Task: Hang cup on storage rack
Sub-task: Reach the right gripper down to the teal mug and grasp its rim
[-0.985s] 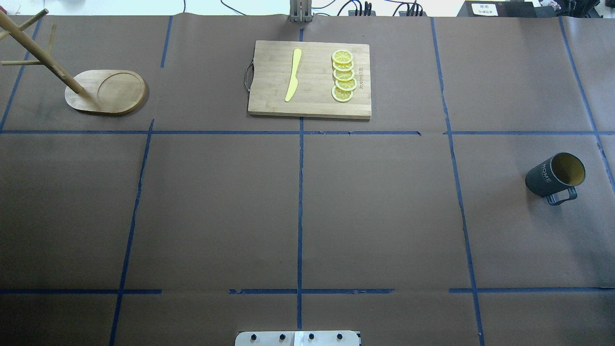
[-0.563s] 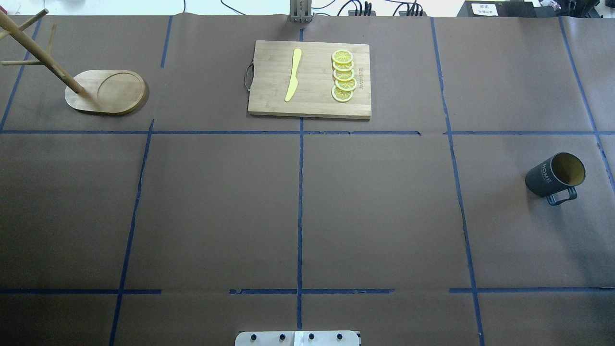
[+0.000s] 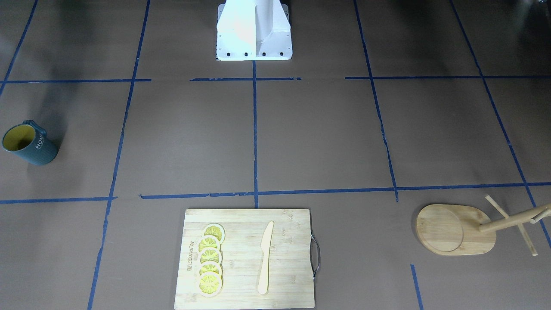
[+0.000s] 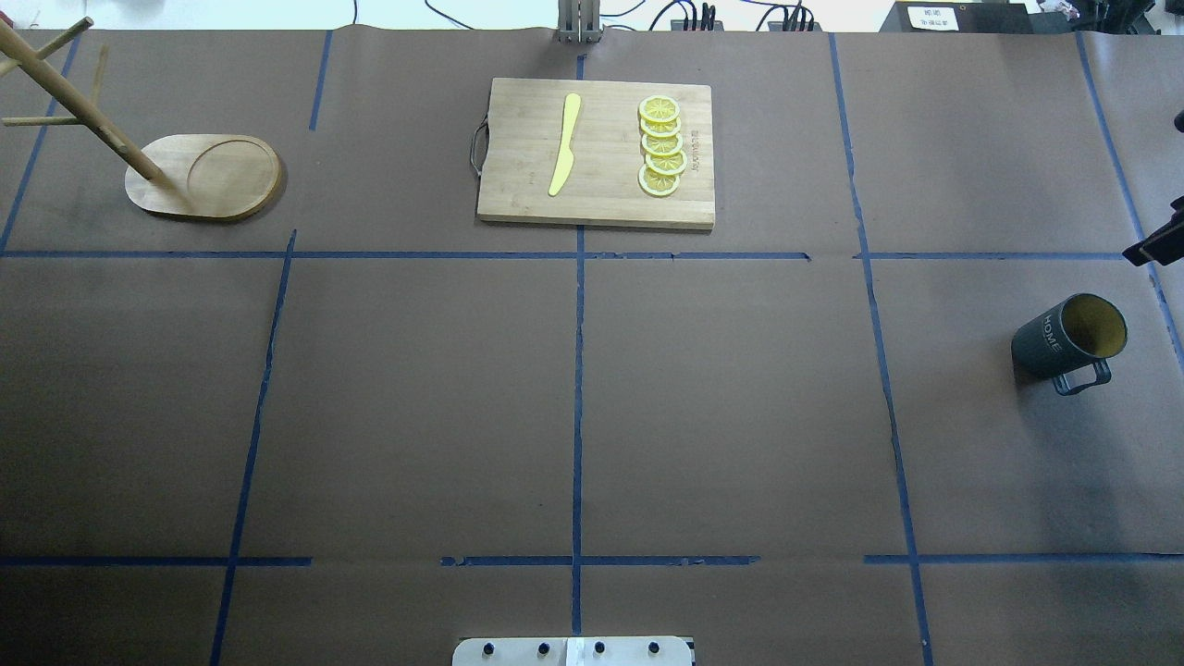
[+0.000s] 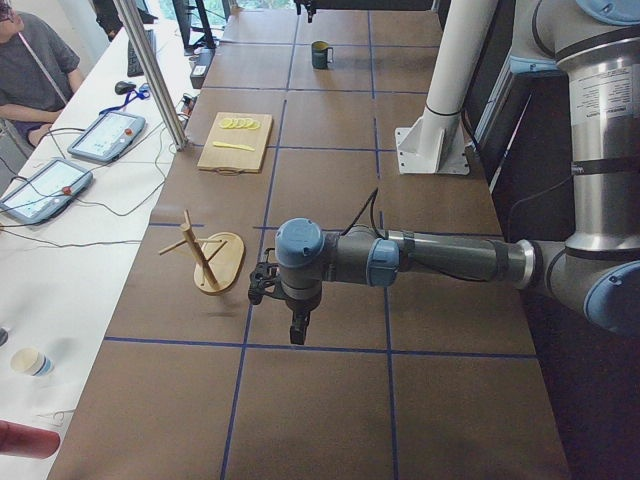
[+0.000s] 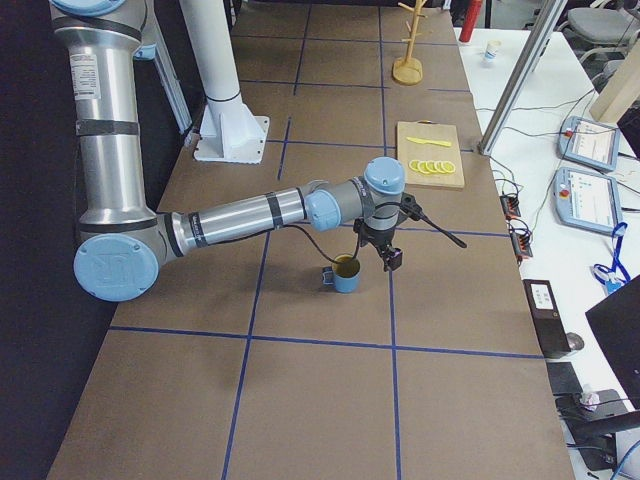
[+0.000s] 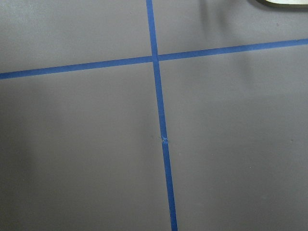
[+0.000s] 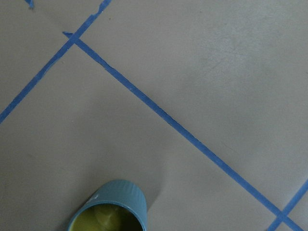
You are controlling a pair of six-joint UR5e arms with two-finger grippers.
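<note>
The cup (image 4: 1068,344) stands upright at the table's right side, yellow inside, handle toward the robot. It also shows in the front view (image 3: 29,144), in the right side view (image 6: 346,272) and at the bottom edge of the right wrist view (image 8: 111,207). The storage rack (image 4: 208,176) stands at the far left, its pegs bare (image 3: 452,228). My right gripper (image 6: 388,255) hovers just above and beside the cup; it is open. My left gripper (image 5: 294,325) hangs over the table near the rack (image 5: 210,262); it is open.
A bamboo cutting board (image 4: 518,199) with a yellow knife (image 4: 564,143) and several lemon slices (image 4: 661,146) lies at the far middle. Blue tape lines cross the brown table cover. The robot's white base (image 3: 254,30) stands at the near edge.
A dark part of the right arm has come into the overhead view at its right edge, and a shadow now falls near the cup. Cup and rack have not moved.
</note>
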